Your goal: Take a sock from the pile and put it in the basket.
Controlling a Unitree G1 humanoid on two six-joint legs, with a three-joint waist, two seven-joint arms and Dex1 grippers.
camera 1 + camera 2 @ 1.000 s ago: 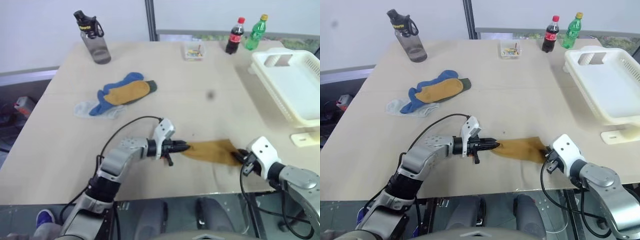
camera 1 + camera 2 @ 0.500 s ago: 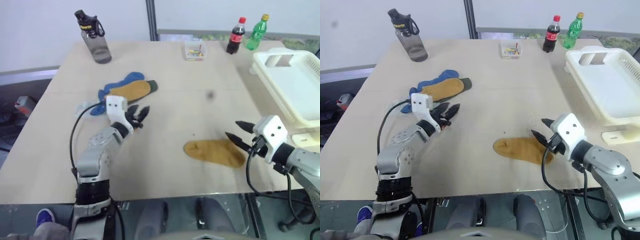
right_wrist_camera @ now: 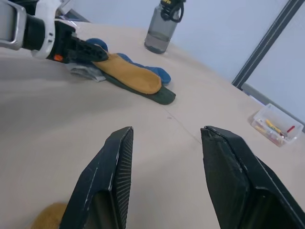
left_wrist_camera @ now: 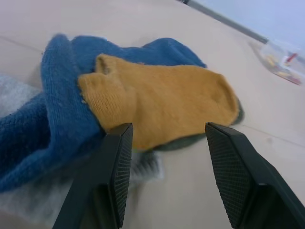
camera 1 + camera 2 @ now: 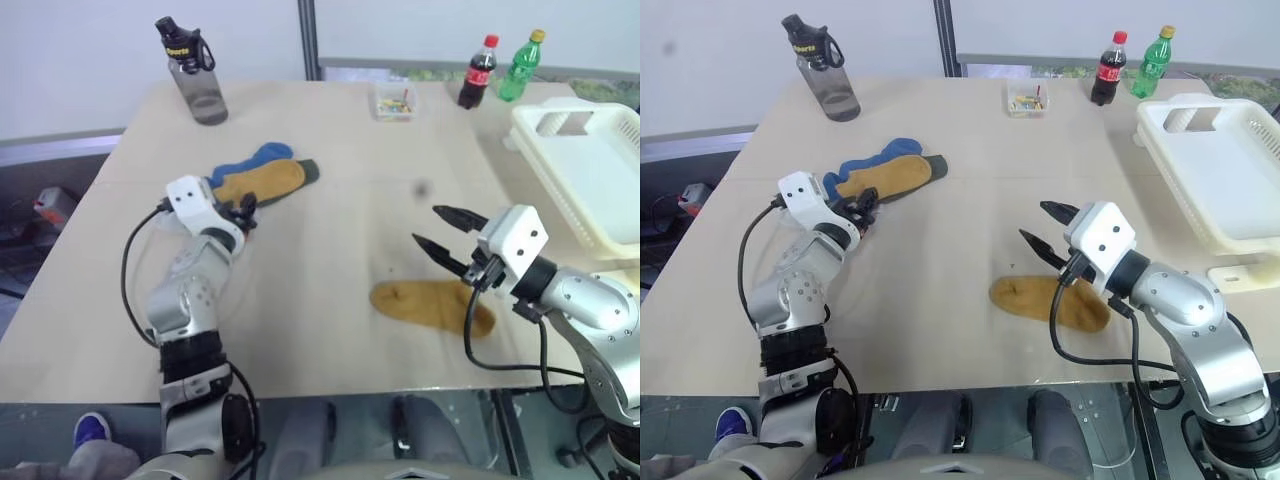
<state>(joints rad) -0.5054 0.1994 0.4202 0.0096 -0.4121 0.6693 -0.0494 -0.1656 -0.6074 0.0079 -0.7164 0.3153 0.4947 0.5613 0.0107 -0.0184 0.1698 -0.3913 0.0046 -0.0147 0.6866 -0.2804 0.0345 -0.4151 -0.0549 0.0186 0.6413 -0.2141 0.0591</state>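
The pile [image 5: 258,180] lies left of the table's middle, a mustard sock [image 4: 162,107] on top of a blue sock [image 4: 52,119], a dark green one and a pale one. My left gripper [image 5: 243,210] is open at the pile's near edge, its fingers level and apart with nothing between them. A separate mustard sock [image 5: 430,305] lies flat near the front edge. My right gripper [image 5: 442,231] hovers open just above and behind it, empty. The cream-white basket [image 5: 600,175] stands at the right edge of the table.
A grey water bottle [image 5: 192,72] stands at the back left. At the back are a small clear box [image 5: 396,100], a cola bottle [image 5: 476,72] and a green bottle [image 5: 520,66]. A cream flat piece [image 5: 610,280] lies in front of the basket.
Both grippers let go of the ends of the mustard sock at the front. The left arm swung left and away to the pile. The right gripper opened and rose.
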